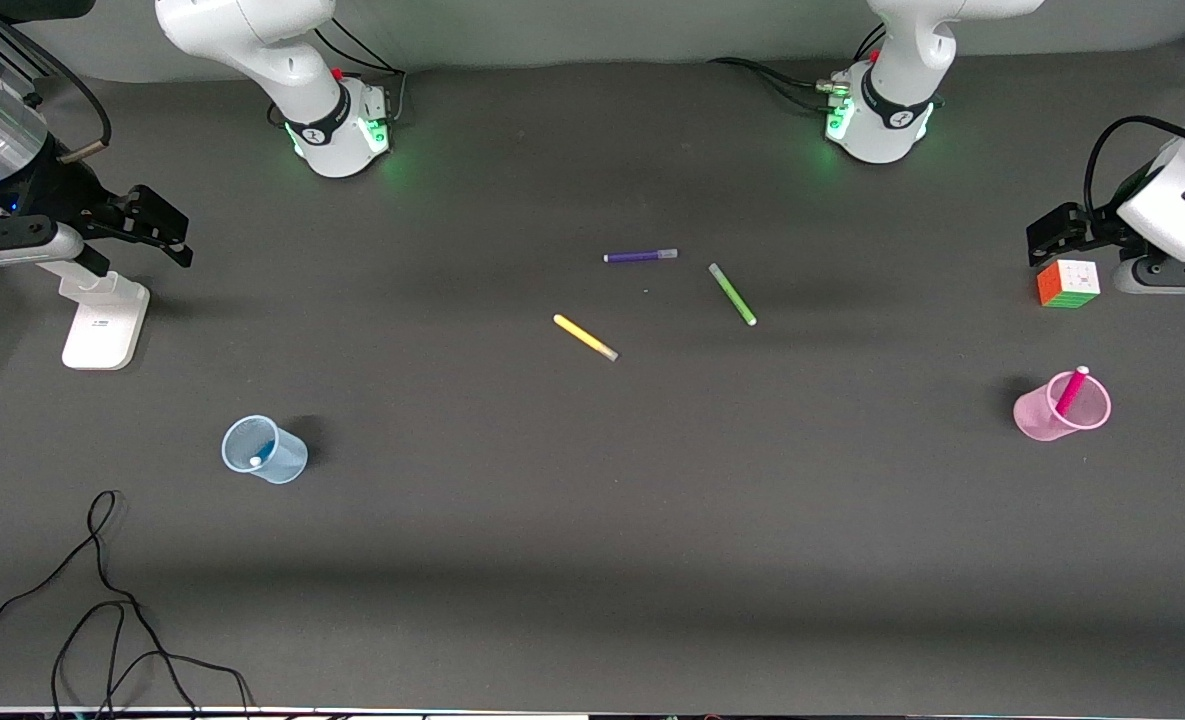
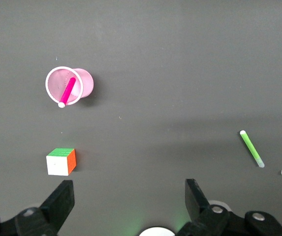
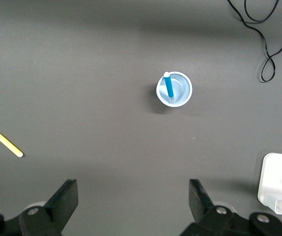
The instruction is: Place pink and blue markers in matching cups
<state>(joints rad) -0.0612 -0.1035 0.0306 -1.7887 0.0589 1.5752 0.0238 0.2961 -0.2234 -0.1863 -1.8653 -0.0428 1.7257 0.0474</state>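
The pink marker (image 1: 1072, 390) stands tilted inside the pale pink cup (image 1: 1044, 418) at the left arm's end of the table. They also show in the left wrist view, the marker (image 2: 68, 91) in the cup (image 2: 84, 83). The blue marker (image 1: 262, 455) stands inside the light blue cup (image 1: 287, 462) at the right arm's end, and in the right wrist view too, the marker (image 3: 169, 86) in the cup (image 3: 181, 90). My left gripper (image 1: 1057, 235) (image 2: 128, 189) is open and empty, over the table by the puzzle cube. My right gripper (image 1: 157, 225) (image 3: 133, 189) is open and empty, over bare table.
A purple pen (image 1: 640, 256), a green pen (image 1: 732, 294) and a yellow pen (image 1: 585, 337) lie mid-table. The puzzle cube (image 1: 1068, 283) sits farther from the front camera than the pink cup. A white stand (image 1: 102, 320) and a black cable (image 1: 102, 600) are at the right arm's end.
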